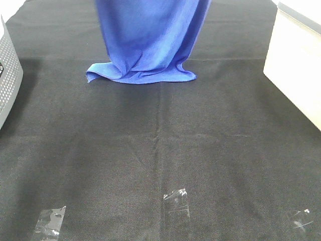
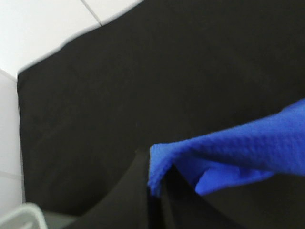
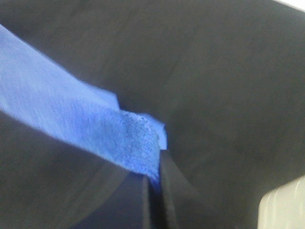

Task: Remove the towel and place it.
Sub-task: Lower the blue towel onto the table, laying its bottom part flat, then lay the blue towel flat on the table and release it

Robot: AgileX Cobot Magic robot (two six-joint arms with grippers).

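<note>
Here, the towel hangs like a blue curtain from above the top edge of the high view, at the far middle of the worktop. Only its bottom hem touches down, bunched in soft folds on the black cloth that covers the worktop.

The left gripper has its jaws pinched tight on one edge of the towel. The fabric folds over the dark tips and stretches away above the cloth. The right gripper has its jaws clamped on the towel as well, with a strip of blue plush running off from the pinch. Both wrist views are blurred, so each grip seems to be at a corner, though I cannot be sure.

A grey perforated basket stands at the left edge of the worktop and a cream box at the right, both well apart from the towel. Bits of clear tape lie on the cloth along the near side.
</note>
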